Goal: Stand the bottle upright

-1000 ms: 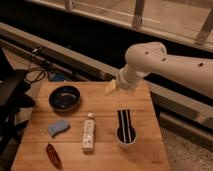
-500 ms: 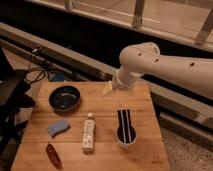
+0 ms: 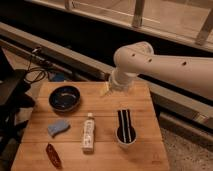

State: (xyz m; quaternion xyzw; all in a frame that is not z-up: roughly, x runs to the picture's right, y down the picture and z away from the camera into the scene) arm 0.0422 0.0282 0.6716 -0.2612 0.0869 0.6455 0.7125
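Nearest the front edge of the wooden table (image 3: 150, 156), at the left corner, lies a dark red elongated item (image 3: 53, 155). Just behind it, centre-front, the bottle (image 3: 89, 134) lies flat on its side, cap pointing toward the far edge, base toward the front. A blue item (image 3: 59, 128) sits near its left; a white striped cup (image 3: 125, 131) stands near its right. Neither touches the bottle. A dark bowl (image 3: 65, 98) sits further back on the left.

The gripper (image 3: 106, 90) hangs over the table's far portion, well apart from the bottle, mostly hidden behind the white arm (image 3: 165, 65). Whether it is open or closed cannot be told.

Assessment: the approach is not yet made. The gripper should come down across the bottle's body near the cap end, then tilt it up about its base.

Clearances: the lane between cup and blue item is narrow, so a straight vertical descent is advised. Bare board lies behind the cap. The front edge is near the base; set down away from it.
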